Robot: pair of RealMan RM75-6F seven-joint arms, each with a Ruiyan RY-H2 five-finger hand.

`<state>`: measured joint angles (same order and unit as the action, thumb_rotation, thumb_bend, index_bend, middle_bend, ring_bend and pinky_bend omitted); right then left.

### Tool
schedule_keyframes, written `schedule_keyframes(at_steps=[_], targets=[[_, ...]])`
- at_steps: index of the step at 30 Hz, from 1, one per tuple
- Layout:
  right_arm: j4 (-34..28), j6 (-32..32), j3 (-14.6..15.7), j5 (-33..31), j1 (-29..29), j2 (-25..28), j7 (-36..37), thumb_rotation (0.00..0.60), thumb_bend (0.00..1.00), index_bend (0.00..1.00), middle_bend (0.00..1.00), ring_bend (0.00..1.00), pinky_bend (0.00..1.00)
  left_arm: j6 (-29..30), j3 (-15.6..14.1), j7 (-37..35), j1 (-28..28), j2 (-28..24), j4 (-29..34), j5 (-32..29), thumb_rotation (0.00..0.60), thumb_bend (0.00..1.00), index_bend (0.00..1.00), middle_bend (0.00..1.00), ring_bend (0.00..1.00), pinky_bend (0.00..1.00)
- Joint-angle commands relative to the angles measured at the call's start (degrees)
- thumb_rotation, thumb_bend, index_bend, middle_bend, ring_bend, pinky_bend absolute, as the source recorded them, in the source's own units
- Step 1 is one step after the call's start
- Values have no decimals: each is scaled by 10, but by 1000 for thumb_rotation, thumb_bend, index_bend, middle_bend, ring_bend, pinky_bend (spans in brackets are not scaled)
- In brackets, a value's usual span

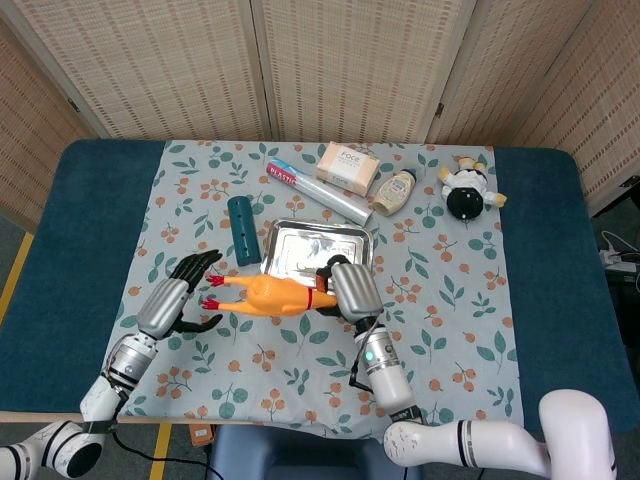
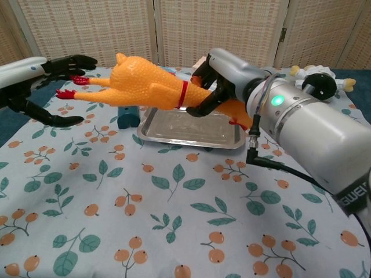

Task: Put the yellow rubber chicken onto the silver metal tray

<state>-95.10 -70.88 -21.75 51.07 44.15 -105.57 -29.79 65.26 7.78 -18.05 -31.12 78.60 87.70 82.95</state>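
Floral tablecloth, yellow rubber chicken gripped in right hand fingers, seemingly airborne.

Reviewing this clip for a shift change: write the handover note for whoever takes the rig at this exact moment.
Right hand: grips the yellow rubber chicken at its neck end and holds it in the air, roughly level, feet pointing toward the left hand.
Left hand: holds nothing, fingers spread, apart from the chicken's feet.
Silver metal tray: on the cloth, nothing in it; in the chest view the chicken hangs across its far edge.
Done: chicken picked up, carried by the right hand alone.
Left: move it over the tray, lower it, let go.
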Motion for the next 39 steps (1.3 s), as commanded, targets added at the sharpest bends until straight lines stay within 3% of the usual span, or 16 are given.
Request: schedule_keyframes(at_steps=[1, 7, 12, 25, 34, 37, 39], targets=[[-7, 5, -6, -2, -7, 19, 9, 600, 315, 945, 624, 788, 1000, 9, 4, -9, 6, -10, -22, -4, 600, 270, 0, 0, 0, 0], [0, 8, -6, -6, -11, 41, 11, 600, 315, 945, 624, 789, 1000, 25, 10, -19, 16, -27, -50, -9, 600, 271, 0, 0, 0, 0], [56, 19, -3, -13, -1, 33, 7, 600, 315, 945, 624, 788, 1000, 40, 8, -38, 33, -53, -60, -12, 600, 274, 0, 0, 0, 0], [355, 97, -32, -28, 81, -94, 55, 600, 316, 945, 624, 787, 1000, 72, -19, -59, 52, -68, -64, 36, 600, 282, 0, 0, 0, 0], [556, 144, -65, -8, 139, -191, 160, 600, 316, 940, 624, 757, 992, 75, -17, -48, 51, -60, -79, 36, 600, 290, 0, 0, 0, 0], [610, 155, -70, 7, 154, -215, 200, 600, 312, 890, 624, 714, 933, 69, -15, -51, 50, -57, -83, 29, 600, 295, 0, 0, 0, 0], [637, 169, -70, 14, 161, -226, 217, 600, 306, 785, 595, 611, 825, 66, -14, -53, 48, -57, -85, 27, 600, 294, 0, 0, 0, 0]])
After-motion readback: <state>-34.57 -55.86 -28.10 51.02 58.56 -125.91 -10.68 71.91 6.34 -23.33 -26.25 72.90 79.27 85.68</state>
